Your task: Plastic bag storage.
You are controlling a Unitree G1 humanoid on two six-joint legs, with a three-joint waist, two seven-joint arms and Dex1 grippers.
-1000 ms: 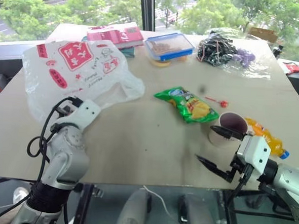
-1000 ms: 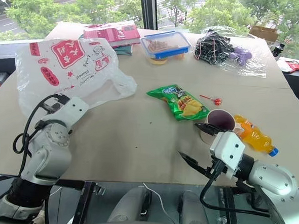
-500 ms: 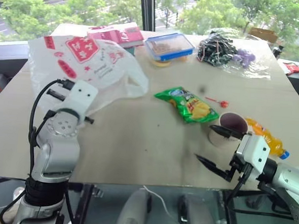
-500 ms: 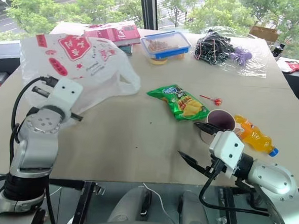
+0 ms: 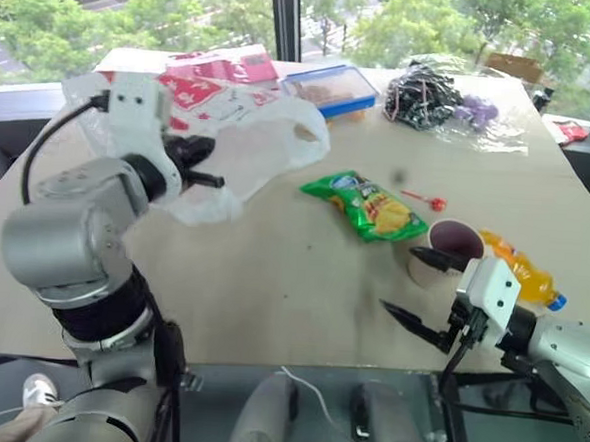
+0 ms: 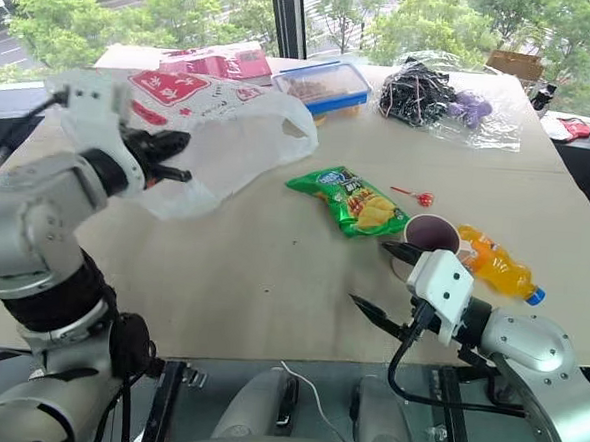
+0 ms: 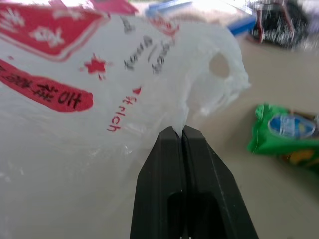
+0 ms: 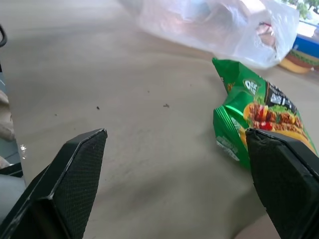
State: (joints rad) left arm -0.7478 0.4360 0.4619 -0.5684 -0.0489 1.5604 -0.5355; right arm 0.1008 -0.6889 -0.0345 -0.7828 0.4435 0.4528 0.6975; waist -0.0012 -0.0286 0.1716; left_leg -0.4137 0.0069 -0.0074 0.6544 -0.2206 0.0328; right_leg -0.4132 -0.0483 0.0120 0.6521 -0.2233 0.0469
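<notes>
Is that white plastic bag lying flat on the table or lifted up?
Partly lifted: the left gripper pinches the plastic bag, raising that end.

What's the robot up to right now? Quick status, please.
Left gripper shut on the plastic bag, raised off the table. Right gripper open, empty, beside the mug. Snack packet lies between them.

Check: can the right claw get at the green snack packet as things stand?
Probably yes. The right claw is open and holds nothing, and the green snack packet lies just beyond it on bare table; only the mug stands close beside that path.
</notes>
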